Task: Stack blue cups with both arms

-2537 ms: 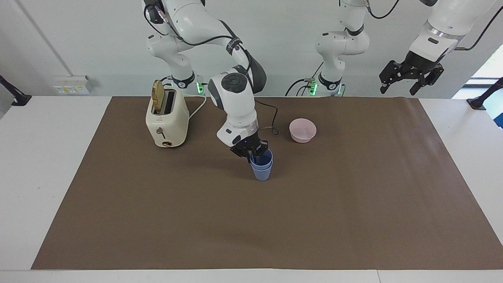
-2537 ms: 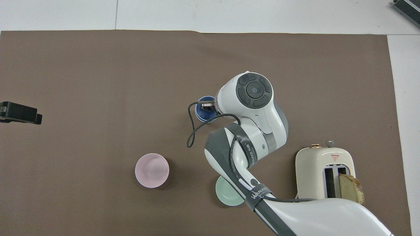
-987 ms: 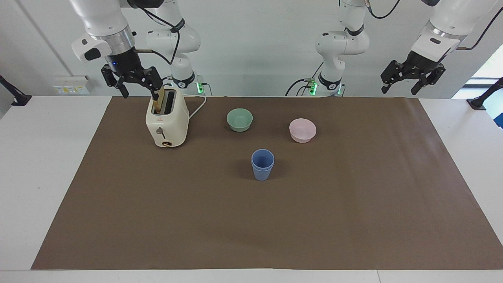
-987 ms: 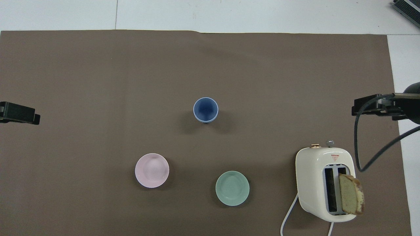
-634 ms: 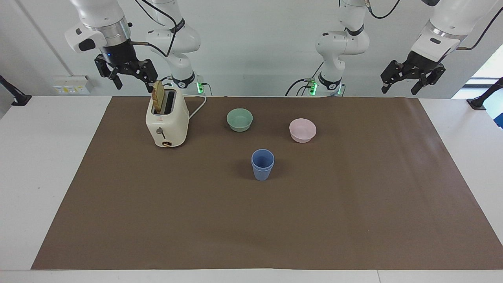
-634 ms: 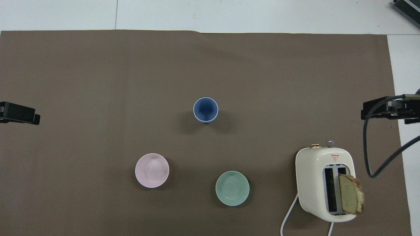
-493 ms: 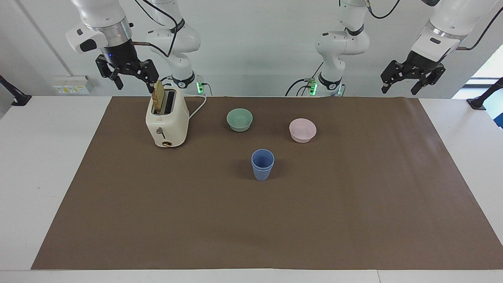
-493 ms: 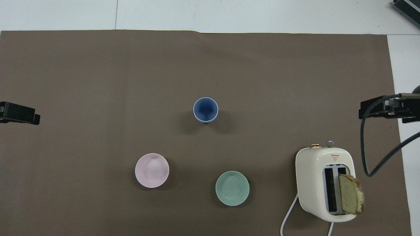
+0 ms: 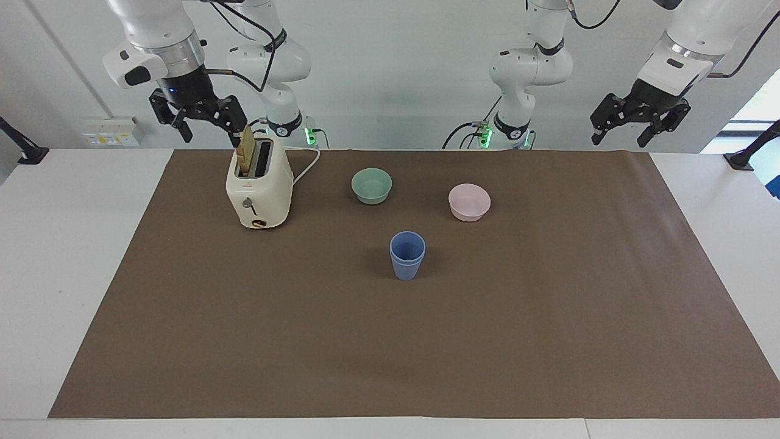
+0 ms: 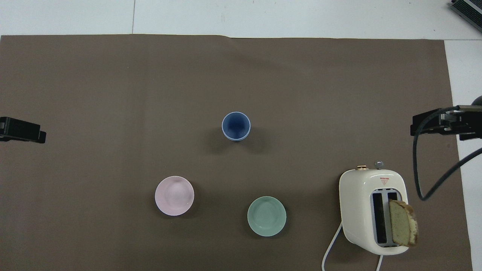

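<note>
The two blue cups (image 9: 407,256) stand nested one in the other, upright on the brown mat (image 9: 548,317) near the middle of the table; they also show in the overhead view (image 10: 236,126). No gripper touches them. My right gripper (image 9: 209,129) is open and empty, raised in the air over the mat's edge beside the toaster, at the right arm's end; it shows in the overhead view (image 10: 433,126). My left gripper (image 9: 618,136) is open and empty, raised over the left arm's end of the table, and waits; it shows in the overhead view (image 10: 26,131).
A cream toaster (image 9: 259,186) with a bread slice (image 10: 403,223) in one slot stands at the right arm's end. A pale green bowl (image 9: 372,185) and a pale pink bowl (image 9: 469,202) sit nearer to the robots than the cups.
My right gripper has let go of the stacked cups and pulled back up to the toaster's end, uncovering the green bowl. Over the last half second it barely shifts. The left arm has not moved.
</note>
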